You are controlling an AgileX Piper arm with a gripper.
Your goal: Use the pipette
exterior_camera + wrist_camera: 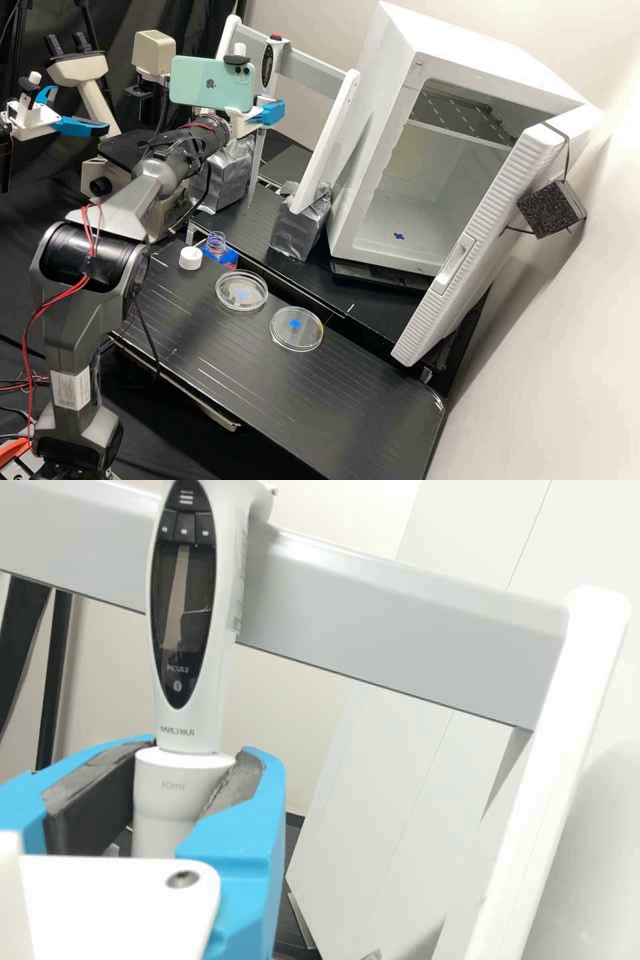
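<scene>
Blue fingers of my gripper (271, 112) stand at the pipette (272, 65), a white upright body with a dark display and red top, in front of the rack's grey crossbar (310, 70). Its long narrow lower part points down past the rack's taped foot. In the wrist view, the gripper (198, 755) is shut on the pipette (232, 585), dark pads against both sides of its white barrel just below the display section. The crossbar (400, 625) passes behind it. Whether the pipette still touches the rack I cannot tell.
On the black bench (360, 400) are two clear dishes (241, 303) (297, 340), a white cap (190, 258) and an uncapped bottle in a blue holder (227, 257). A white open-doored cabinet (373, 127) stands behind, right of the rack's white upright (330, 137). A microscope is at left.
</scene>
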